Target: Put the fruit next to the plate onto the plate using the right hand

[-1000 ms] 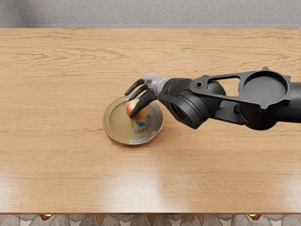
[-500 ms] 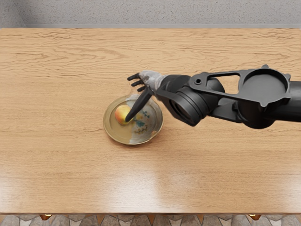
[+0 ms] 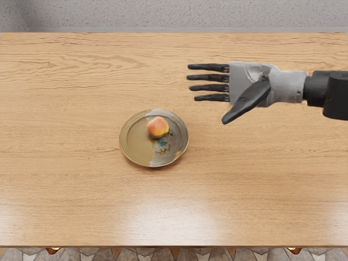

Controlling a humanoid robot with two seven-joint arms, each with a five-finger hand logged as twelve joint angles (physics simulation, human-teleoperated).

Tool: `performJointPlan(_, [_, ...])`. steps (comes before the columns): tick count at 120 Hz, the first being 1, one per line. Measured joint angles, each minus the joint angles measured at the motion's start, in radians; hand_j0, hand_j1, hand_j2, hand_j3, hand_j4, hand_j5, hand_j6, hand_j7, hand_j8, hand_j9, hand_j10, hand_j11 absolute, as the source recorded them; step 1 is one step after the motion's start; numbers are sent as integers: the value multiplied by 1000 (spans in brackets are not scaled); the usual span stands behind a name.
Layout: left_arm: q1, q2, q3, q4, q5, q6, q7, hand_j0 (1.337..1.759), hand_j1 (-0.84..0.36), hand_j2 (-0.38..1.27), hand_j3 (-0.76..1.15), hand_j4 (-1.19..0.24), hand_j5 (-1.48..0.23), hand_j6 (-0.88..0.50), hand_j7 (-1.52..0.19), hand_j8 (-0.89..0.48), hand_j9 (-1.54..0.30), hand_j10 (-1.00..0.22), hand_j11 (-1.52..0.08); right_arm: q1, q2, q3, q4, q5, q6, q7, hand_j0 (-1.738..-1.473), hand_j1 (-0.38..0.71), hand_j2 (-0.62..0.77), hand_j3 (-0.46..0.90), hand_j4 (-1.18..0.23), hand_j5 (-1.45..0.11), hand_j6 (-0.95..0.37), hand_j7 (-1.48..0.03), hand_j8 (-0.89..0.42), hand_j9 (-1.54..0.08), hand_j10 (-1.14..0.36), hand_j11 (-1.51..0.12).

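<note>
The right hand (image 3: 249, 85) comes in on its arm from the picture's right edge and hovers over the wooden tabletop (image 3: 65, 81) with nothing in its grasp. Its four fingers (image 3: 209, 78) are stretched out straight, side by side with small gaps between them, all pointing toward the picture's left. The thumb (image 3: 242, 103) angles down and leftward from the palm, clear of the fingers. The palm is light grey, the fingers and thumb dark, and the dark forearm (image 3: 333, 93) is cut off by the right edge. How high the hand hangs above the wood cannot be told.

The fruit (image 3: 157, 126), a small rounded piece coloured orange-red with some yellow, sits on the plate (image 3: 129, 148). It lies down and to the left of the hand, beyond the thumb tip, and well apart from every fingertip. On the plate it rests a little off the middle, toward the far rim and the side nearer the hand.

The plate is round and shallow, of a brassy olive tone, and lies flat on the tabletop below and to the left of the hand. No part of the hand reaches over it. A pale patch with a bluish mark (image 3: 163, 145) shows on its surface, on the side nearer the hand.
</note>
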Motion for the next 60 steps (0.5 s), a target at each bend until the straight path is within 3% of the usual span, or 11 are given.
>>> performJointPlan(21, [-1,0,0,0,0,0,0,1658,55,49,0,-245,-318,-245,-318,-245,-318,-245,-318,-146,-153,91,-45,197,226,0,-1658,-287,-8,0,-51,-68,-51,-68,-50,-68,-51,-68])
performJointPlan(37, [-1,0,0,0,0,0,0,1658,55,49,0,-245,-318,-245,-318,-245,-318,-245,-318,-209,-221,105,-96,283,269,0,-1658,-293,-8,0,-45,-61,-45,-61,-45,-61,-46,-61])
performJointPlan(60, [2,0,0,-1,0,0,0,1658,55,49,0,-245,-318,-245,-318,-245,-318,-245,-318,-254,-264,109,-110,323,283,0,-1658,-298,-7,0,-40,-55,-39,-56,-40,-55,-41,-55])
